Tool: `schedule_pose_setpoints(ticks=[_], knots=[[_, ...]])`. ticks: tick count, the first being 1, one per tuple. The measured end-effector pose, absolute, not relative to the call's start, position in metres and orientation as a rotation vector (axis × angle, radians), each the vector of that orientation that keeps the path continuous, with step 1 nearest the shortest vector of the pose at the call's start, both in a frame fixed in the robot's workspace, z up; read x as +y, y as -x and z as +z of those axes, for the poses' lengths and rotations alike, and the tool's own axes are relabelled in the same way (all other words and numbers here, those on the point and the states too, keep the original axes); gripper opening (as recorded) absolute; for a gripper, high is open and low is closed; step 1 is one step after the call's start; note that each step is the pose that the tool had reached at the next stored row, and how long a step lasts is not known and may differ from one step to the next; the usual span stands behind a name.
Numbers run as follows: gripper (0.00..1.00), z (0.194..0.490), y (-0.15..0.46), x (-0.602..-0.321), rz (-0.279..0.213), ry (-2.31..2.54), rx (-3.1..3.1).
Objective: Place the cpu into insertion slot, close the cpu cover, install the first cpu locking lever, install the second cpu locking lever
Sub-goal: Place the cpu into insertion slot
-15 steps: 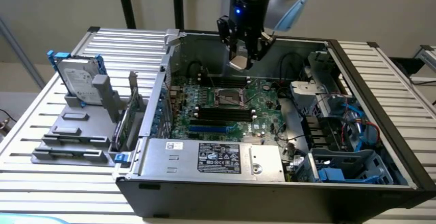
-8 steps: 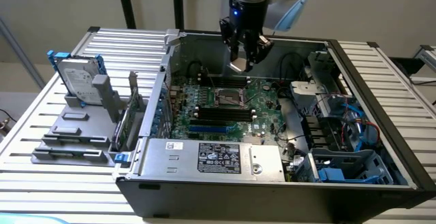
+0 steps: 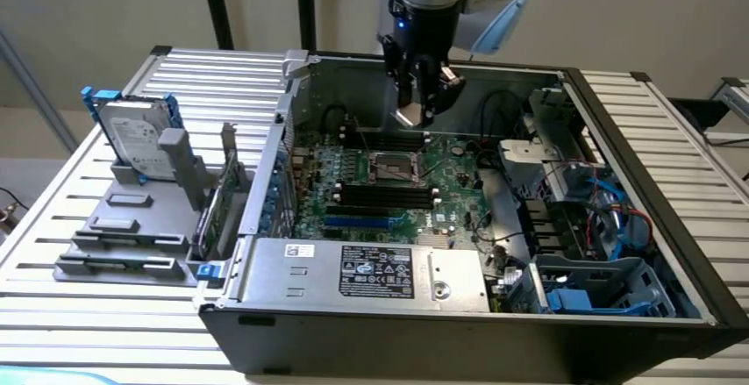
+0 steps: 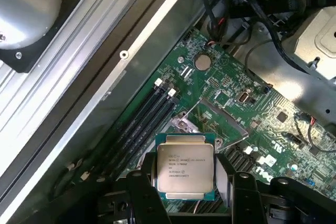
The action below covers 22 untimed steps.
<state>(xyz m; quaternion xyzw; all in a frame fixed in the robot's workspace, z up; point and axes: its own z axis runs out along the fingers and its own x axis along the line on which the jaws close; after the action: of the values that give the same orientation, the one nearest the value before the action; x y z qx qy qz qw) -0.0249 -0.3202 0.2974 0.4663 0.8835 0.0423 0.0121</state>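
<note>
My gripper (image 3: pixel 417 111) hangs inside the open computer case, above the green circuit board (image 3: pixel 451 188). Its black fingers (image 4: pixel 140 188) are shut on the cpu (image 4: pixel 185 167), a pale square chip with printed text, held flat by two opposite edges. The cpu (image 3: pixel 406 117) hangs a little above and behind the insertion slot (image 3: pixel 395 167), a square black socket with a silver rim. In the wrist view the slot (image 4: pixel 181 125) lies partly hidden behind the cpu. The cpu cover (image 4: pixel 219 115), a thin silver frame, appears swung up beside the socket.
Long black memory slots (image 3: pixel 381 196) lie just in front of the socket. A power supply (image 3: pixel 363 271) fills the case's near side, and cables and drive bays (image 3: pixel 585 218) crowd the exterior view's right. A hard drive (image 3: pixel 131 139) stands on a grey rack outside the case.
</note>
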Motion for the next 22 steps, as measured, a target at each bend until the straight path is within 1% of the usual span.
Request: schedule_pose_setpoints(ticks=[22], knots=[[0.55,0.2870,0.0249,-0.3202,0.121,-1.958,2.402]])
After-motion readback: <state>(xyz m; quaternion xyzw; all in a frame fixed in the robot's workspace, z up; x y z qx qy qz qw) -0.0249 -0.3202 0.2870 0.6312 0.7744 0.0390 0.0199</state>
